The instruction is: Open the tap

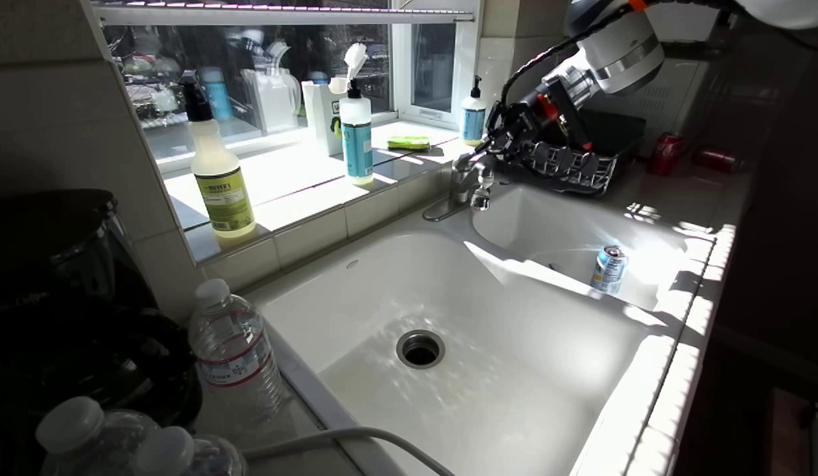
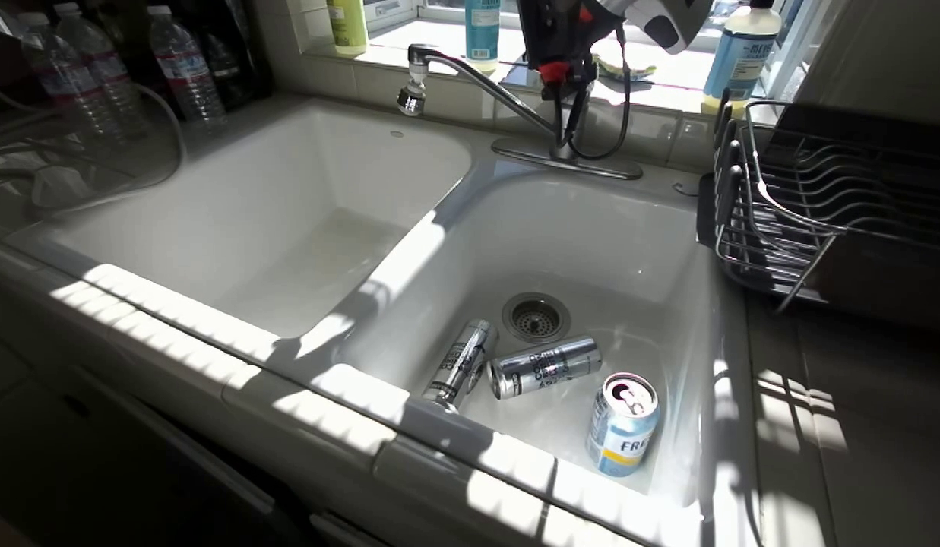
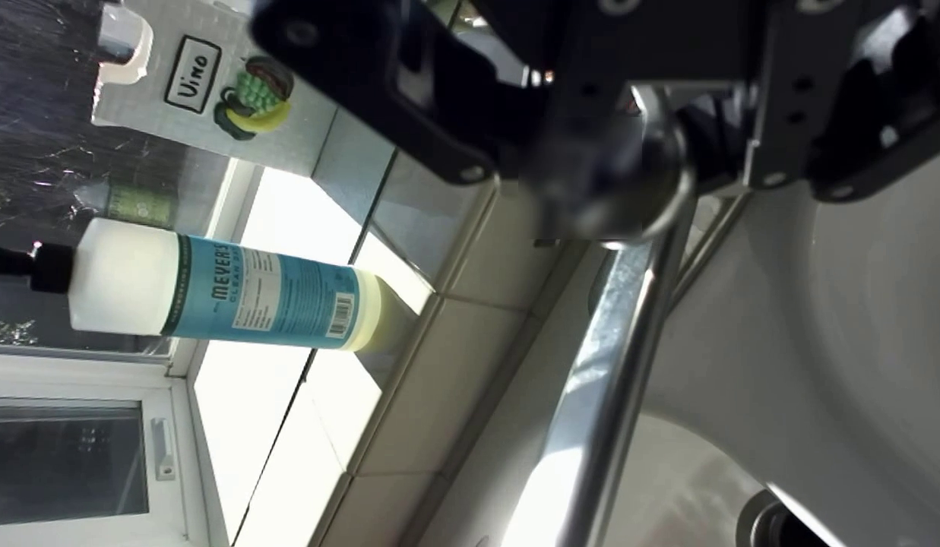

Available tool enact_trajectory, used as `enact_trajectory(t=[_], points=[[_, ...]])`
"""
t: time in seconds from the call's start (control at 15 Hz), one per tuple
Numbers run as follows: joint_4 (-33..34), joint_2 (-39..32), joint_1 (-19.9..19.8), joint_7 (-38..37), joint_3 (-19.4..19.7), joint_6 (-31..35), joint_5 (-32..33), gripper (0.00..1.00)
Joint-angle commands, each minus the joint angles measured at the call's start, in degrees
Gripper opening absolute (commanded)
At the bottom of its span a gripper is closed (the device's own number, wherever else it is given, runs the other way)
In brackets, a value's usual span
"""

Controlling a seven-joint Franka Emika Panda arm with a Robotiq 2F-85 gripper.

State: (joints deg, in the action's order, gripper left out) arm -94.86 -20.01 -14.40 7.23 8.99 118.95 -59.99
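Tap (image 2: 511, 99), one: chrome metal, stood at the back of the double sink (image 2: 397, 258), below the window sill (image 1: 296, 198). Judged hard, slick and firmly anchored; handle, mostly hidden, seemed the best hold, since the spout (image 3: 591, 425) would likely swivel.

Claw (image 3: 629, 171), one: lay at the tap's top; whether clenched or released could not be told.

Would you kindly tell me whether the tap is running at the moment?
Not running: in both exterior views, the tap has no visible stream of water below its nozzle.
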Motion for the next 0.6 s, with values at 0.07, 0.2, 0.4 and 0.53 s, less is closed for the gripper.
enact_trajectory(t=[0.07, 0.2, 0.4, 0.53], points=[[3.8, 0.3, 0.1, -3.4, 0.3, -0.7, 3.9, 0.04], [4.9, -0.1, 0.0, -4.5, 0.2, -0.9, 4.8, 0.04], [6.3, -0.7, -0.2, -5.1, -0.1, -0.7, 5.1, 0.04], [7.2, -1.1, -0.2, -5.5, -0.3, -0.7, 5.4, 0.04]])
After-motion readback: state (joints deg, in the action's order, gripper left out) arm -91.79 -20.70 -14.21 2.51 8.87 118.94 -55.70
